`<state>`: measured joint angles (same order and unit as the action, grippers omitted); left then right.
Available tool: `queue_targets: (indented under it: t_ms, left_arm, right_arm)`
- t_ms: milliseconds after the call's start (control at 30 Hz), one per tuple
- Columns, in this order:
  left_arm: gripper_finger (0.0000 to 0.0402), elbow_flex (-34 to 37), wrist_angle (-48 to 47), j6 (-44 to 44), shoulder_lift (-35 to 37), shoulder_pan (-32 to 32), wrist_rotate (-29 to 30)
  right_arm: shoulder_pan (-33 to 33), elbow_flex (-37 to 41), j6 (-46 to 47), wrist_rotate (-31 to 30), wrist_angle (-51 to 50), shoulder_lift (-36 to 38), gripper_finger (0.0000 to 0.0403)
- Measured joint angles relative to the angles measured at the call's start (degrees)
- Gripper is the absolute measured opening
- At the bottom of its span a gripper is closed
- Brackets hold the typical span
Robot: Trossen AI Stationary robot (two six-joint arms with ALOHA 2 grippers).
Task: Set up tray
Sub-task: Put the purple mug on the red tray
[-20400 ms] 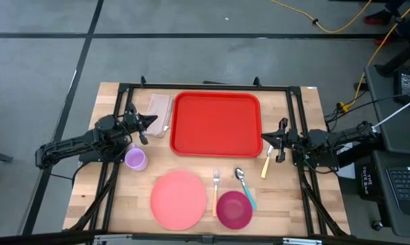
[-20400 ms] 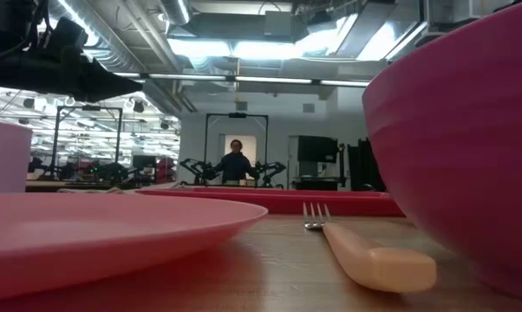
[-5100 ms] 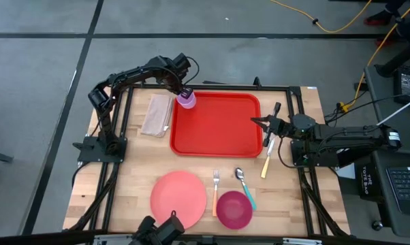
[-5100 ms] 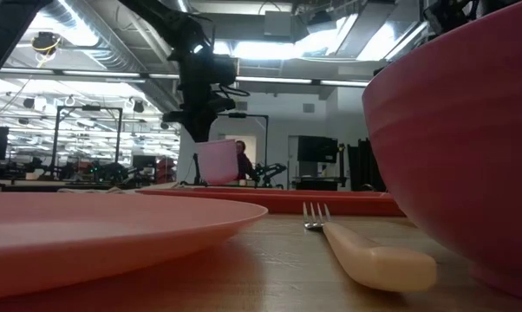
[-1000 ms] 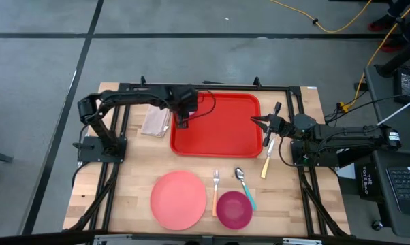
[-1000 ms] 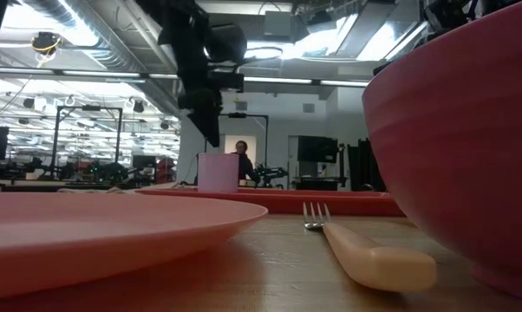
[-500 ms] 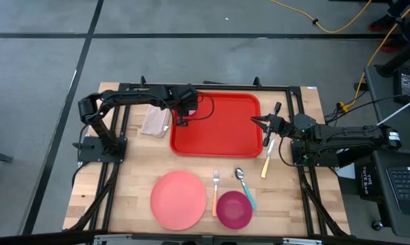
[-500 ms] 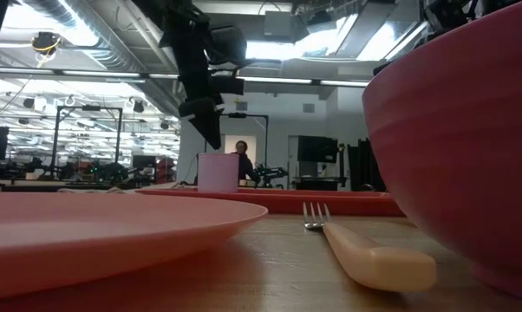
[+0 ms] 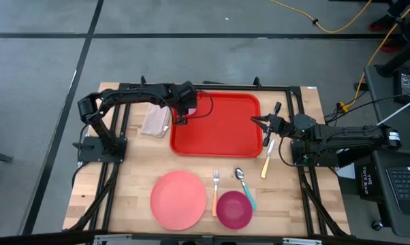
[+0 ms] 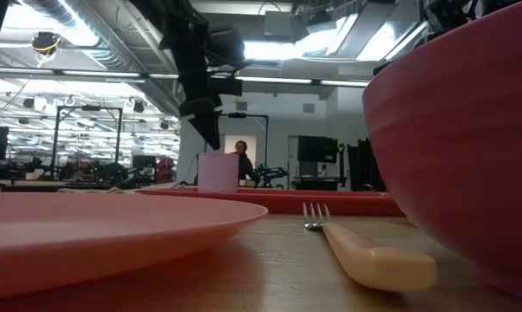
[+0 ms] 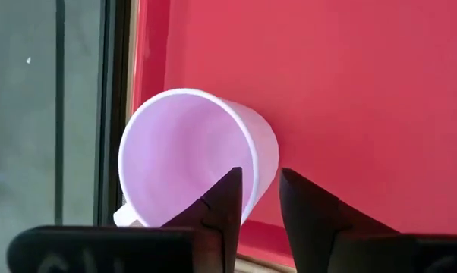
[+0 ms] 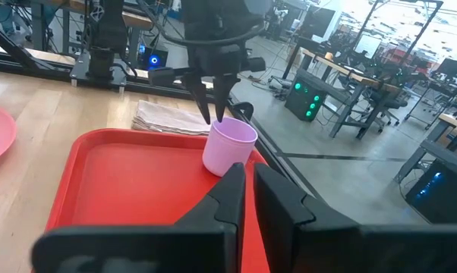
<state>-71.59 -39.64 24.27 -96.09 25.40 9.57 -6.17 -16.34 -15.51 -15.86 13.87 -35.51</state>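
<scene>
Dark left gripper (image 9: 180,120) is hanging just above the lilac cup (image 11: 194,155), its fingers a narrow gap apart and gripping nothing. That cup (image 10: 218,172) is standing upright in the tray's (image 9: 222,133) far left corner. Below the gripper, the red tray is lying mid-table between both arms. Right gripper (image 9: 255,122) is waiting at the tray's right edge, fingers nearly together, beside a knife (image 9: 266,163). A napkin (image 9: 156,115) is lying left of the tray.
</scene>
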Motion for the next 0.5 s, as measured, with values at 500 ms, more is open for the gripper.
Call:
queue_targets:
  t_ms: [500]
  left_arm:
    - [0.0069,0.02,3.59,-0.38,-3.23,0.48,-0.48]
  right_arm:
    - [-0.01,0.00,0.00,0.00,0.00,0.00,0.0036]
